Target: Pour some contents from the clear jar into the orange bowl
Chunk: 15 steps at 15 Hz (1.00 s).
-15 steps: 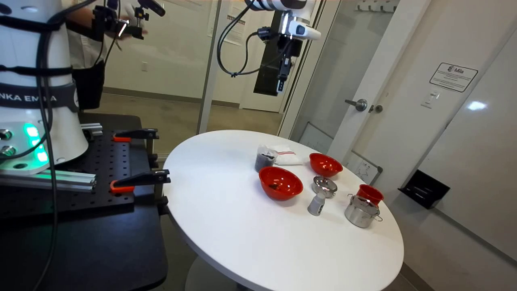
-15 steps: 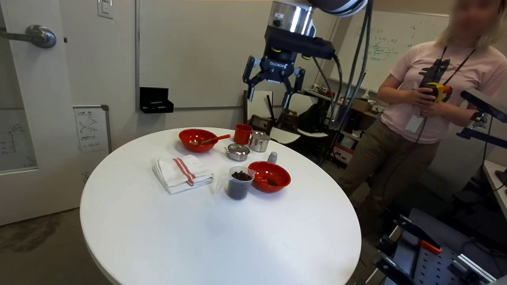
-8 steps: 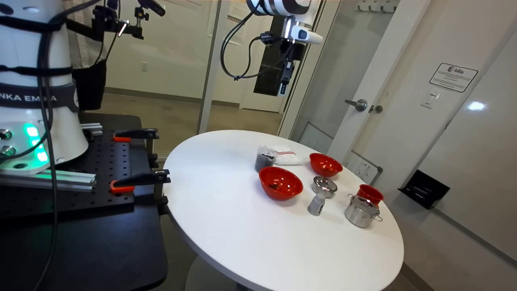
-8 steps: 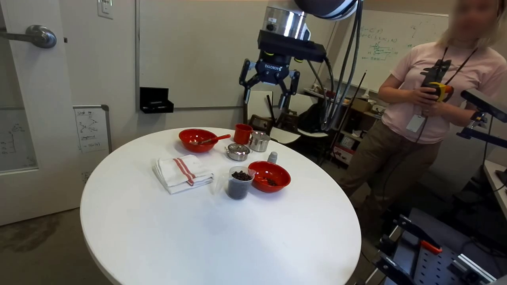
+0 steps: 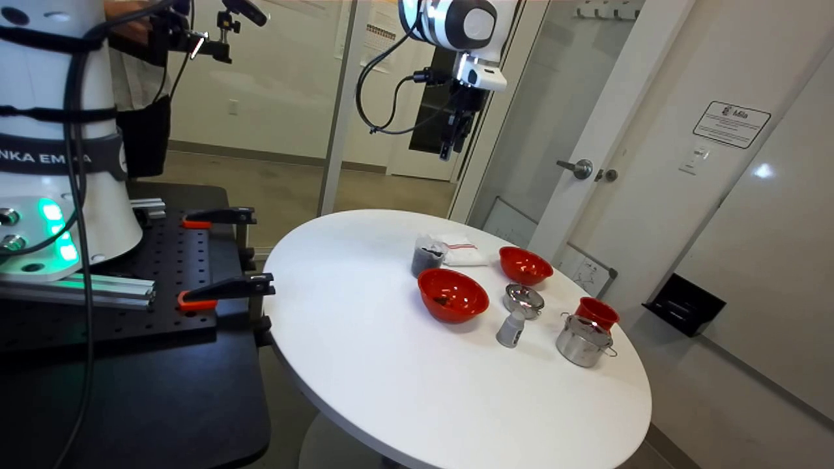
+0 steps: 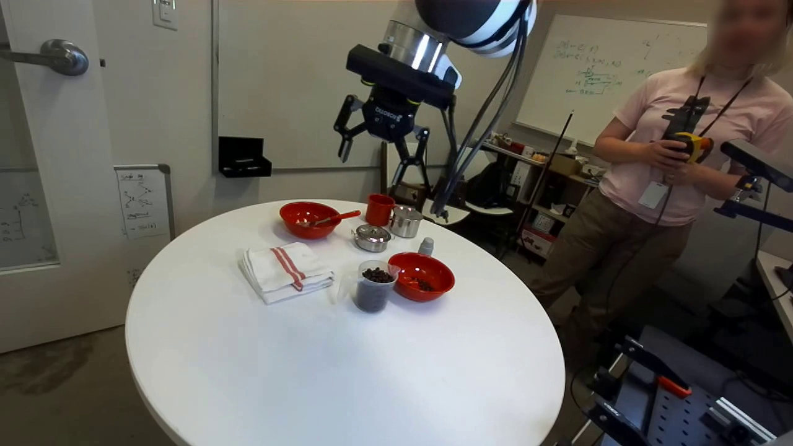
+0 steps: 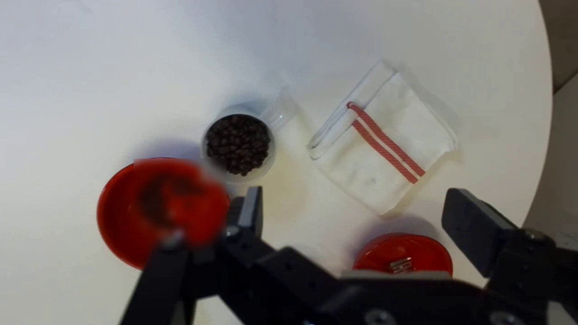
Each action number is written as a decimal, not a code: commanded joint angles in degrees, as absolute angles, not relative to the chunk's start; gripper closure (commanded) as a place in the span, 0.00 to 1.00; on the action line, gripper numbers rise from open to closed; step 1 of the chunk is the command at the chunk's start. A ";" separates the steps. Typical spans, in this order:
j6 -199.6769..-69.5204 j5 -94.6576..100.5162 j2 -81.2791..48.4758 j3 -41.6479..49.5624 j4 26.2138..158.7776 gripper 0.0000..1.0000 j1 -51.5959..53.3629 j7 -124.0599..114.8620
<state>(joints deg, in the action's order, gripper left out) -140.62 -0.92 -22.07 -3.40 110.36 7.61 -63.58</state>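
The clear jar [image 6: 372,297] stands upright on the table, filled with dark beans. It also shows in an exterior view [image 5: 427,262] and in the wrist view [image 7: 260,171], where its open top faces the camera. The orange bowl [image 6: 438,272], red-orange, stands right beside the jar, with a few dark beans inside. It also shows in an exterior view [image 5: 466,301] and in the wrist view [image 7: 116,216], partly blurred and behind a finger. My gripper [image 6: 370,168] is open and empty, tilted, high above the table. Its spread fingers show in the wrist view [image 7: 359,216].
A folded white cloth [image 6: 288,269] lies beside the jar. Farther back are another red bowl [image 6: 303,230] with a red-handled utensil, a small lidded metal pot [image 6: 372,238], a red cup [image 6: 379,209], a metal pot [image 6: 406,223] and a grey shaker [image 5: 510,330]. A person [image 6: 687,148] stands beyond the table.
My gripper has come down somewhat and tilted, moving left in an exterior view. It stays open. The jar, bowls and other table items have not moved.
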 commanded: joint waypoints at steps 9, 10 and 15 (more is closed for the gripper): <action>-139.48 -1.34 -34.55 1.41 99.20 0.00 13.12 -75.49; -139.26 -1.30 -36.24 2.24 97.76 0.00 13.68 -77.85; -139.79 -3.63 -41.76 3.64 93.26 0.00 14.38 -87.75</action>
<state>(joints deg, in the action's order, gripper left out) -140.83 -2.04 -38.08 1.78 98.01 12.78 -81.13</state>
